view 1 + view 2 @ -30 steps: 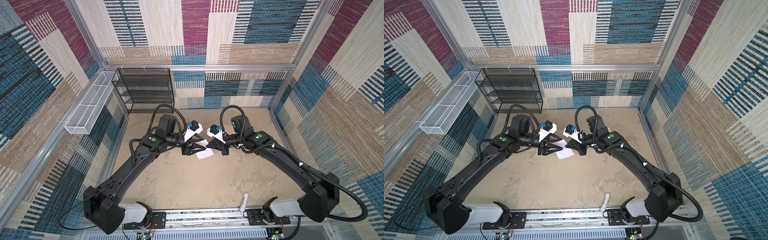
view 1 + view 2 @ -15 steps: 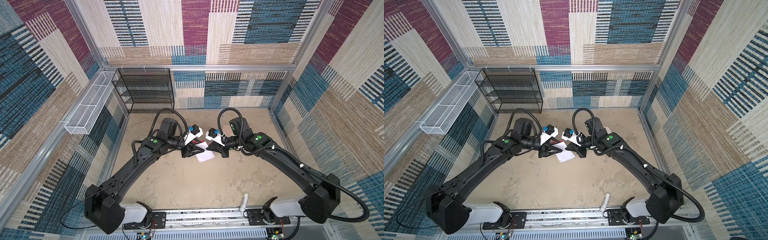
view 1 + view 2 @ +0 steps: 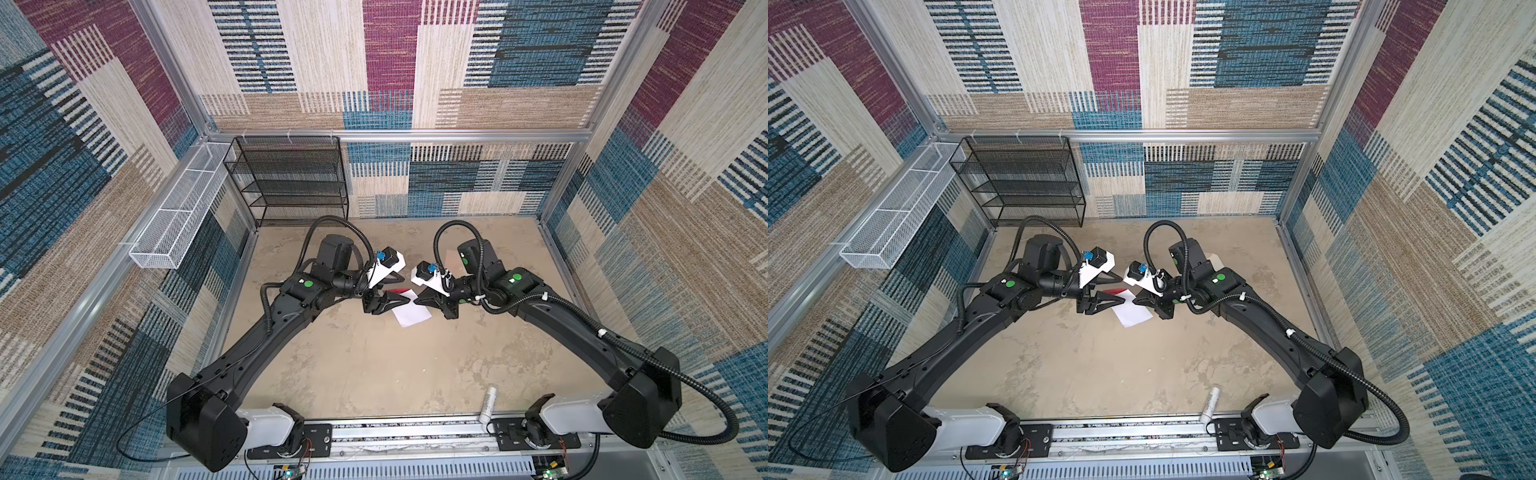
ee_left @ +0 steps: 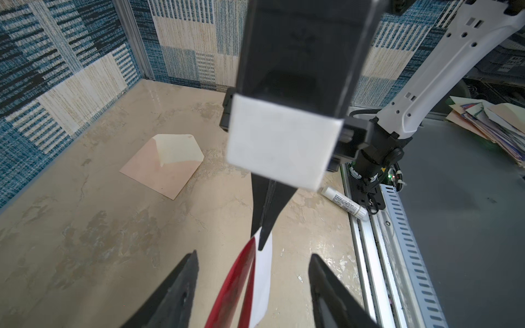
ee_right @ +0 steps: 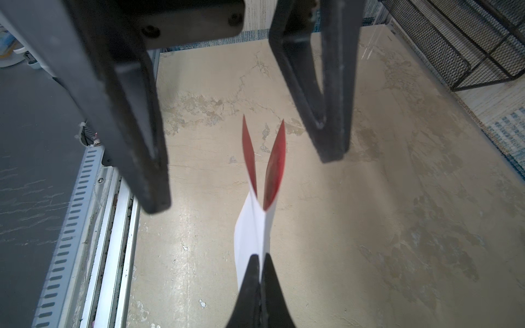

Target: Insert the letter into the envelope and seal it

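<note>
The folded letter (image 5: 254, 227) hangs above the desk (image 3: 374, 374), pinched in the right jaws. The left jaws stand wide either side, apart. It isn't ready for insertion yet: next, press the fold with the left jaws, then carry it to the open-flapped envelope (image 4: 162, 173), far right.

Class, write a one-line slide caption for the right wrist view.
The right gripper pinches the folded letter, its red inner faces splaying between the open jaws of the left gripper.
</note>
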Controlling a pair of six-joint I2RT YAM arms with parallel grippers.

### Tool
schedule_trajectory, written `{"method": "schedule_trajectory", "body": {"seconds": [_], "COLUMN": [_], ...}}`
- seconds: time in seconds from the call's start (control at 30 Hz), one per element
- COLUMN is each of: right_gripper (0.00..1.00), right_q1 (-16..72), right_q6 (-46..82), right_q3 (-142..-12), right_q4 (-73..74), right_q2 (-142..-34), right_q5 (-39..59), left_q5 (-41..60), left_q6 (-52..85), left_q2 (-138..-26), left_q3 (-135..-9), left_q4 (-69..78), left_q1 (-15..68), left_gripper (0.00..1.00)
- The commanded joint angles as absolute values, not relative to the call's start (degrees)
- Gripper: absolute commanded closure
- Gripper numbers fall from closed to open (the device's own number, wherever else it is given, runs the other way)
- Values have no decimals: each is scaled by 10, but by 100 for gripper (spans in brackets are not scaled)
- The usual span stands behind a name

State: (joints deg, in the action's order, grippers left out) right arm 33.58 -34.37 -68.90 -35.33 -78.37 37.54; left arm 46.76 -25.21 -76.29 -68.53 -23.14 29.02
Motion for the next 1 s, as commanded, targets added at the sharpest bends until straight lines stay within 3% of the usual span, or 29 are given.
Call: {"method": "schedule_trajectory", "body": {"seconds": [0.0, 0.4, 0.6, 0.7, 0.73, 0.97], "right_gripper": [100, 100, 100, 100, 100, 63], "right_q1": [341, 352, 352, 352, 352, 352], "right_q6": [-352, -362, -363, -362, -361, -342], "right_q3": [-698, -704, -706, -708, -710, -722], "right_q4": [-349, -358, -361, -365, -367, -367], "right_q2": [-782, -784, -785, -786, -787, -793], "right_q5": [381, 371, 372, 374, 378, 426], "left_q5": [493, 544, 546, 539, 537, 511], "left_q6": [-257, -298, -312, -317, -318, -312], "left_q2": [-774, -807, -808, -804, -803, -790], "left_q3": [-695, -737, -738, -739, -739, -727], "left_q4": [-226, -322, -345, -346, -346, -315], "left_q1": [290, 289, 290, 290, 291, 291], "left_gripper": [36, 60, 82, 100, 100, 100]}}
